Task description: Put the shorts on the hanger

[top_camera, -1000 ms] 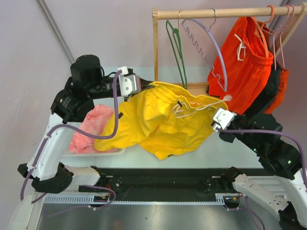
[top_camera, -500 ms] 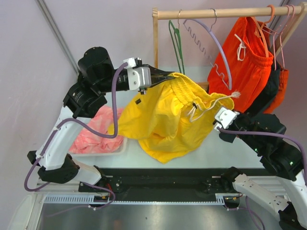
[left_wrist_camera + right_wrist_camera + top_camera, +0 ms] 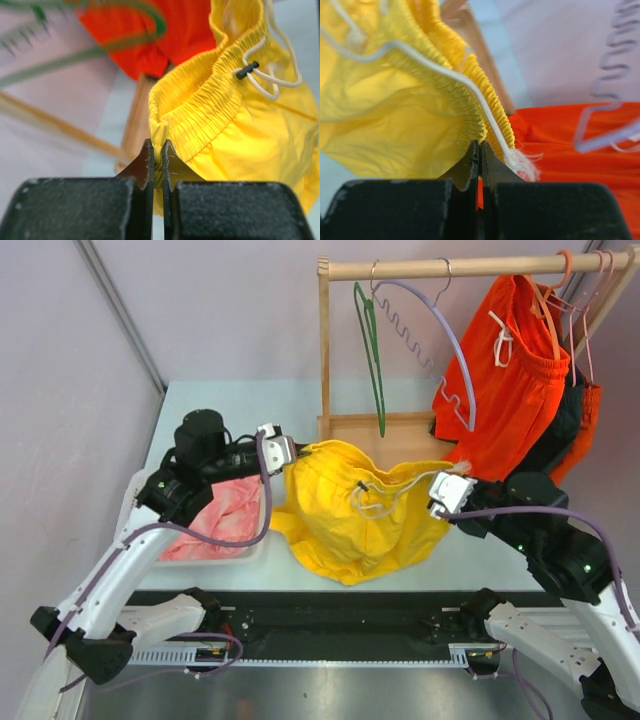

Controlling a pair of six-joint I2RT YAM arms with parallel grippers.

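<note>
Yellow shorts [image 3: 350, 528] hang stretched between both grippers, lower than half a second ago. The left gripper [image 3: 289, 452] is clamped on one end of the waistband, the right gripper [image 3: 439, 496] on the other; the lilac hanger [image 3: 457, 348] hangs on the rail [image 3: 450, 267] above, untouched.
</note>
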